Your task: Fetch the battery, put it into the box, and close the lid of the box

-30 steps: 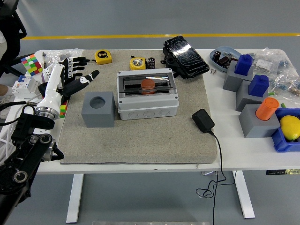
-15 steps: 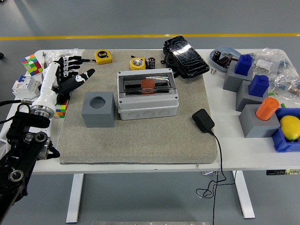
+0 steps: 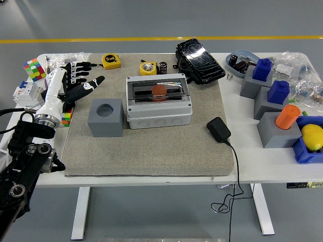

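A grey box (image 3: 159, 108) with a clear lid (image 3: 159, 89) lying flat over it stands mid-mat. An orange round object (image 3: 159, 91) shows through the lid. A small black cylindrical battery (image 3: 162, 67) stands behind the box, next to a yellow tape measure (image 3: 148, 67). My left hand (image 3: 81, 80) is open with fingers spread at the mat's left edge, holding nothing, well left of the box. My right arm is out of view.
A grey block with a round hole (image 3: 106, 117) sits left of the box. A black adapter with its cable (image 3: 218, 129) lies on the right. A black case (image 3: 200, 59), a second tape measure (image 3: 111, 61), colour cubes (image 3: 34, 68) and grey blocks with coloured pieces (image 3: 276, 118) stand around.
My left hand has barely moved. Nothing on the table has moved.
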Controlling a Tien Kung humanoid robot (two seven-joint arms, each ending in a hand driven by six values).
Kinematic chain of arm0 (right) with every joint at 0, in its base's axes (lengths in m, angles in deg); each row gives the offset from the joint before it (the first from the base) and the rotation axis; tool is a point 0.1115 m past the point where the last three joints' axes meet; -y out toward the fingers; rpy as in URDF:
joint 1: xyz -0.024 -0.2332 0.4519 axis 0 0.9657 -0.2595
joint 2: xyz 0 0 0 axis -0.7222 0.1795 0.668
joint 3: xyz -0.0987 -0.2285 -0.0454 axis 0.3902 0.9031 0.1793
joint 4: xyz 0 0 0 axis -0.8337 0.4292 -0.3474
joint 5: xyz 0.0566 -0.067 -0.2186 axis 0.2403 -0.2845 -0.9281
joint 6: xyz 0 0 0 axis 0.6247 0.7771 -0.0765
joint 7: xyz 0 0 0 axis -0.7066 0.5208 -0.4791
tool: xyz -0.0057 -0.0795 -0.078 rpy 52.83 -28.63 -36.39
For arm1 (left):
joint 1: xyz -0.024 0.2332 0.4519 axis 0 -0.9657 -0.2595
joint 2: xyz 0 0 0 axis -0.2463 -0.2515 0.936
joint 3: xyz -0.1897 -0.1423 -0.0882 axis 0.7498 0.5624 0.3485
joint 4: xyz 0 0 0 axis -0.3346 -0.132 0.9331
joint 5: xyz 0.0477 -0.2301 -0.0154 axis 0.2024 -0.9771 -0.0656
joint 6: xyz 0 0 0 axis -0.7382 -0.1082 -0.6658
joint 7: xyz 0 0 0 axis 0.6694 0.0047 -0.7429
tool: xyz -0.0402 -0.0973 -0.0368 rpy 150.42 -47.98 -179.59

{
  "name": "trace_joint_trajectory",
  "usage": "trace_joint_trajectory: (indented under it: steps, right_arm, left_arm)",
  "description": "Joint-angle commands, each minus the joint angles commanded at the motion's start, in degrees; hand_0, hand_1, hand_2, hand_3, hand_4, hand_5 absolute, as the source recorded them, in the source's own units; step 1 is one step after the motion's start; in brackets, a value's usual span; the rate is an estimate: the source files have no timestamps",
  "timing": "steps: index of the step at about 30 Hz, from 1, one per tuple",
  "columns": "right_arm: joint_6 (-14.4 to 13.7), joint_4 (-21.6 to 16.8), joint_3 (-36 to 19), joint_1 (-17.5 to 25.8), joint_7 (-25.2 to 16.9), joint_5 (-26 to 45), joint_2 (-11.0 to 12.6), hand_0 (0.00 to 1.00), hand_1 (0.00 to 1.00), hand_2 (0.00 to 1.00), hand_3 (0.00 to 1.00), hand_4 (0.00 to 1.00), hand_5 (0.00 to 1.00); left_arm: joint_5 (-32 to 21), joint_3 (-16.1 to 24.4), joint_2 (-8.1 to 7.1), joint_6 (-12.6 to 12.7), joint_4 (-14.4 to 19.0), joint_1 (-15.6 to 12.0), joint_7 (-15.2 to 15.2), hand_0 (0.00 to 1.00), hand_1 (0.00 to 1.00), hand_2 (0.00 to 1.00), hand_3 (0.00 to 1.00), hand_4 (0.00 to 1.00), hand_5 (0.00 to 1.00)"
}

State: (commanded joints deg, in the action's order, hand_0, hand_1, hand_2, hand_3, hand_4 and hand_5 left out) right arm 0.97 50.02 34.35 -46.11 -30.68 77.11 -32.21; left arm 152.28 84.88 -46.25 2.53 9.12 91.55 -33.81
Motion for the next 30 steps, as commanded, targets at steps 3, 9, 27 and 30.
trace_joint_trajectory:
  steps: [3,9,27,30]
  right_arm:
    - [0.01,0.03,-0.07,-0.12,0.01,0.05,0.11,0.546,0.599,0.586,0.542,0.914,0.478]
    - [0.00,-0.02,-0.42,-0.15,0.03,-0.07,0.35,0.546,0.599,0.586,0.541,0.914,0.478]
    - [0.02,-0.05,-1.03,0.10,0.01,-0.37,0.16,0.545,0.599,0.587,0.541,0.915,0.480]
    - [0.01,-0.05,-1.14,0.12,0.00,-0.37,0.13,0.545,0.599,0.587,0.541,0.915,0.480]
  left_arm:
    - [0.01,0.03,-0.03,-0.10,0.12,0.15,-0.08,0.589,0.693,0.685,0.666,0.981,0.342]
    - [0.03,0.15,0.03,-0.22,0.44,0.13,-0.26,0.589,0.692,0.686,0.665,0.980,0.341]
    - [0.08,0.69,0.13,-0.46,1.22,-0.23,-0.55,0.591,0.692,0.685,0.660,0.978,0.338]
    - [0.08,0.67,0.10,-0.50,1.28,-0.23,-0.57,0.591,0.692,0.685,0.660,0.978,0.338]
